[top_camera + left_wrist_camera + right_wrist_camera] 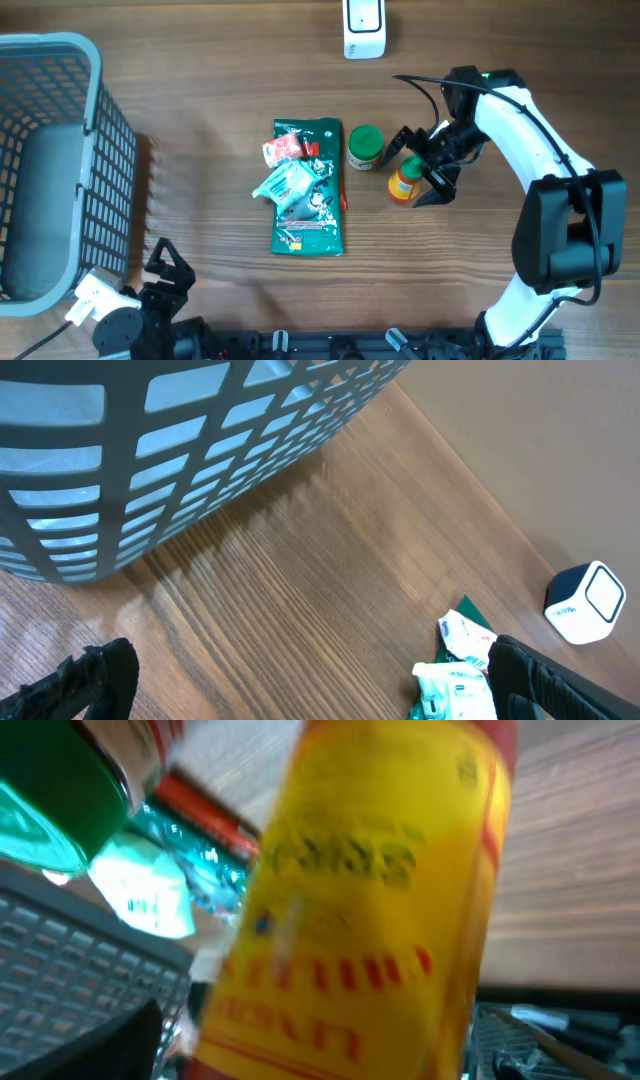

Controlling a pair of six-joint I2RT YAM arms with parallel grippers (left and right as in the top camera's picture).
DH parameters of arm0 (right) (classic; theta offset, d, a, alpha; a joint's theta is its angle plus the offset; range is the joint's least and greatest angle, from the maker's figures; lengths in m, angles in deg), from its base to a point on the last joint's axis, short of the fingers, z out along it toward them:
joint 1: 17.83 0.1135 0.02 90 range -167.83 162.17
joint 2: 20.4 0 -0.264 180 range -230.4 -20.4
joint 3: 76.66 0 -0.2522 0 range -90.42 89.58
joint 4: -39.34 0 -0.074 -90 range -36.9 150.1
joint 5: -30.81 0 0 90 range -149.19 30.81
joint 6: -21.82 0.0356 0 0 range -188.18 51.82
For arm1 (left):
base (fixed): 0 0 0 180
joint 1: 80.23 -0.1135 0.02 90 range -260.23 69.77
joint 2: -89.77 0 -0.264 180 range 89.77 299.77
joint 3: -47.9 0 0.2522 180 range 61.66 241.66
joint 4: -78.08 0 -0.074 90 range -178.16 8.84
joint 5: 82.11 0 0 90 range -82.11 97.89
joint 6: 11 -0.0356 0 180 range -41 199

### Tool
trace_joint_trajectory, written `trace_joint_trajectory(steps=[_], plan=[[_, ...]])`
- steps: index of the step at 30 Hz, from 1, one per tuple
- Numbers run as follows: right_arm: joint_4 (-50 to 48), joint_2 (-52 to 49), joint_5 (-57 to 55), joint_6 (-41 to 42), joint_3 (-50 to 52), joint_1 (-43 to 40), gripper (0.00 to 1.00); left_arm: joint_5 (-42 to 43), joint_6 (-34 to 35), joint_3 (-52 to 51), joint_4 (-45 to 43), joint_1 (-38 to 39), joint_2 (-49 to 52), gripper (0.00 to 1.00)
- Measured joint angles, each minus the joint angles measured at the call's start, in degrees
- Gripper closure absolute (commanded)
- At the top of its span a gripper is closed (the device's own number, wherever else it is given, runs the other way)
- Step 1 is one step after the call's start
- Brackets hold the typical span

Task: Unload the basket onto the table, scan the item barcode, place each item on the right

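Closest to the robot's base, the left gripper (pixel 166 264) hangs high over the near left part of the wooden table (pixel 200 120), its fingers spread wide apart with nothing between them; its wrist camera shows only bare wood between the two dark fingertips. Just to its left stands the grey mesh basket (pixel 110 140), which runs along the table's left side from near to far. Farther in, at the middle of the table, a green packet (pixel 318 220) lies flat, with a teal-and-white sachet (pixel 284 184) and a red-and-white sachet (pixel 283 149) lying on its upper half. To the right of the packet stands the yellow bottle (pixel 403 186) with a green cap, apart from the packet. The right gripper (pixel 408 177) reaches in from the right and straddles this bottle with its fingers spread, one on the far side and one on the near side; the far finger seems clear of the bottle, and whether the near one touches it I cannot tell. In the right wrist view the bottle's yellow label with red print fills the frame, blurred. Just beyond the bottle and slightly left stands a green-lidded jar (pixel 365 146), beside the packet's far right corner. Farthest of all, at the table's far edge, sits the white scanner (pixel 364 28), well apart from the bottle.
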Motion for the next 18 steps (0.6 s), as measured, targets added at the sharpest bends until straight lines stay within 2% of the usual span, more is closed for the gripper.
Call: trace_joint_trajectory(steps=[10,18], plan=[[-6.7,-2.6,-1.2,-4.2,0.0,-0.1,0.0,0.0,0.0,0.0,0.0,0.0,0.0,0.0],[-3.9,-9.7,3.9,-12.9,0.0,-0.9,0.05,0.0,0.0,0.0,0.0,0.0,0.0,0.0]])
